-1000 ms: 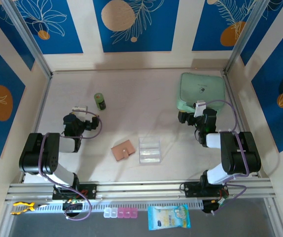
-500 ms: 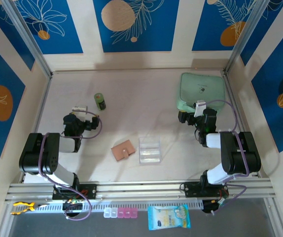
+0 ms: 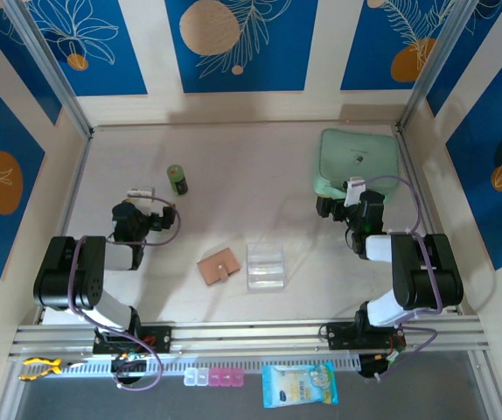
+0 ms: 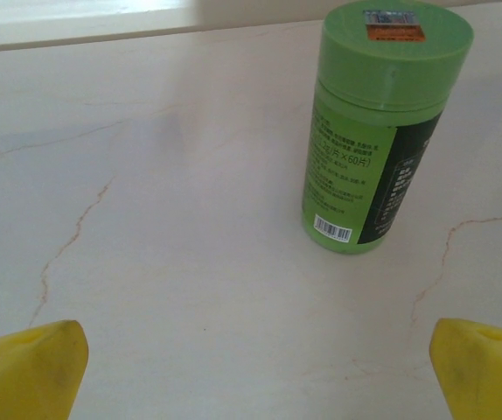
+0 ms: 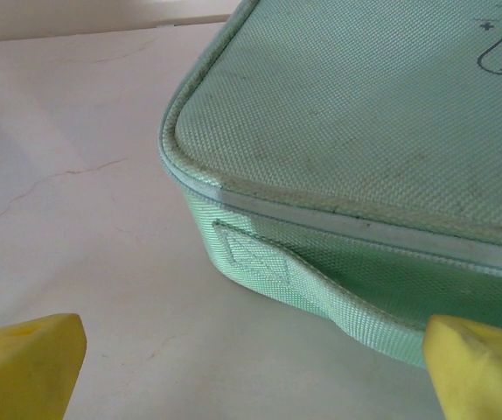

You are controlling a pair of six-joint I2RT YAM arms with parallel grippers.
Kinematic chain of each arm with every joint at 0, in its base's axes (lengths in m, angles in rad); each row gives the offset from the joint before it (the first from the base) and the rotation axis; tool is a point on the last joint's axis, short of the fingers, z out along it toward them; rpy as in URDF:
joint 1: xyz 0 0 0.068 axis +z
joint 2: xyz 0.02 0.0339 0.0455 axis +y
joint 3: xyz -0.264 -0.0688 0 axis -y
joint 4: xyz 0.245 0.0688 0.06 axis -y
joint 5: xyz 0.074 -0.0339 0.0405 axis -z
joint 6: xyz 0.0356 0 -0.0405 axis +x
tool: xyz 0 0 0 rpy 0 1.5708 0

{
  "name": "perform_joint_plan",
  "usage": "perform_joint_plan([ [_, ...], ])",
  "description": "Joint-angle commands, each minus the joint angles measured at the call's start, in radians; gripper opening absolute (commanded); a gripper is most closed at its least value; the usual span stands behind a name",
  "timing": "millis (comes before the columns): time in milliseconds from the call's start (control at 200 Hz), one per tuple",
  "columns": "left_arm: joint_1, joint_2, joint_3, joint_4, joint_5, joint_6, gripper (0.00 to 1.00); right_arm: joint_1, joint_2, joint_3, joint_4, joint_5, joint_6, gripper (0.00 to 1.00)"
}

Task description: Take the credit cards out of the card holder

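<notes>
Nothing has shifted since the earlier top view: both arms, the card holder and everything around it sit where they were.

The card holder lies closed in the lower centre of the top view, its snap strap across the cover, so whatever it holds is hidden. Just to its right, close beside it but apart, is the clear plastic tray, with the pale table showing through its walls. The mint-green case lies flat in the upper right, zipped shut, its contents hidden. A green bottle stands upright and capped in the upper left.

The left gripper has its yellow fingertips spread wide on nothing, low over the table, the bottle ahead of it. The right gripper is likewise spread wide and holding nothing, just short of the rounded corner of the case. Both are well apart from the card holder.
</notes>
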Motion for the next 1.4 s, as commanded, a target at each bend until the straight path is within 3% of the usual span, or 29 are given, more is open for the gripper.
perform_joint_plan([
  [0,-0.009,-0.065,0.042,-0.064,-0.032,-0.016,1.0,0.014,-0.068,0.04,-0.082,0.03,-0.002,0.99],
  [315,-0.019,-0.244,0.149,-0.413,-0.093,-0.069,1.0,0.09,-0.215,0.091,-0.372,0.056,-0.02,1.0],
  [500,-0.024,-0.306,0.302,-0.774,-0.056,-0.175,1.0,0.183,-0.277,0.203,-0.674,0.086,0.017,0.97],
  [635,-0.027,-0.37,0.387,-1.011,-0.03,-0.255,0.99,0.248,-0.293,0.285,-0.852,0.135,0.115,0.94],
  [900,-0.027,-0.459,0.591,-1.438,0.027,-0.264,0.97,0.348,-0.288,0.416,-1.169,0.164,0.311,0.79],
  [990,-0.026,-0.479,0.612,-1.48,0.03,-0.242,0.97,0.38,-0.285,0.432,-1.229,0.162,0.378,0.73],
  [1130,-0.027,-0.539,0.54,-1.396,0.041,-0.18,0.95,0.444,-0.274,0.441,-1.285,0.166,0.443,0.61],
  [1245,-0.026,-0.606,0.487,-1.347,0.043,-0.163,0.95,0.494,-0.25,0.452,-1.343,0.164,0.493,0.43],
  [1396,-0.027,-0.645,0.463,-1.342,0.03,-0.138,0.96,0.555,-0.235,0.438,-1.353,0.155,0.524,0.41],
])
